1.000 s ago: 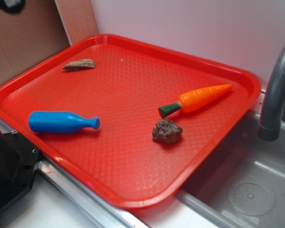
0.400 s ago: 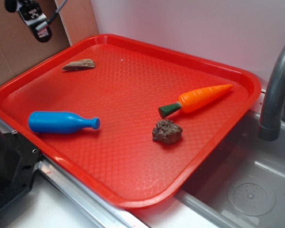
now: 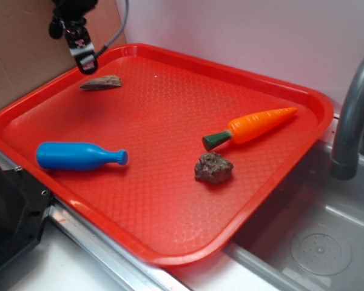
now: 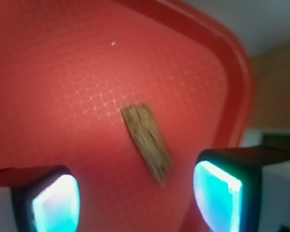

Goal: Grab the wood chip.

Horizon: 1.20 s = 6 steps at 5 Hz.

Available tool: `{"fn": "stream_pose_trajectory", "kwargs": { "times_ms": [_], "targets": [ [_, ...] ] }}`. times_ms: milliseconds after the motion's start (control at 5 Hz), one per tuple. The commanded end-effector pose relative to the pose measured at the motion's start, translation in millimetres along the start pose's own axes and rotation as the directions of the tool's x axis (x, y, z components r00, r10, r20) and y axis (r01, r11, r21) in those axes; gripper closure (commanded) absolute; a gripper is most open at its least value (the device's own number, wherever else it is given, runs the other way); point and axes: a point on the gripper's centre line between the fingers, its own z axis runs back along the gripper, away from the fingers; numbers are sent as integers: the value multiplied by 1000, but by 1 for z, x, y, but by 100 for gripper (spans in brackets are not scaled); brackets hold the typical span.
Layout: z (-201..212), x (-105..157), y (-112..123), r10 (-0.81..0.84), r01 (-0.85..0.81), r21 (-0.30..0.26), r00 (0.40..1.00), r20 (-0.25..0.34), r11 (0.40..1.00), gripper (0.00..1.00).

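Four things lie well apart on the red tray (image 3: 170,200): an orange carrot (image 3: 255,125), a blue bottle (image 3: 77,156), a lumpy rock (image 3: 213,168) and the wood chip (image 3: 101,82) near the far left corner. Nothing crowds the chip. The gripper (image 3: 85,60) is still coming down toward it, jaws spread, chip (image 4: 147,142) not yet between the fingers (image 4: 217,195).
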Motion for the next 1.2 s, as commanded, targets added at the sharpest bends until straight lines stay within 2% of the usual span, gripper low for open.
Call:
{"fn": "stream_pose_trajectory", "kwargs": {
  "times_ms": [0,200,800,1000],
  "targets": [
    [-31,7,33,-91,91,12,995,33,996,0],
    [-40,1,30,-107,103,38,990,96,994,0],
    [-32,1,24,-117,112,52,987,110,992,0],
    [-32,1,24,-117,112,52,987,110,992,100]
  ]
}}
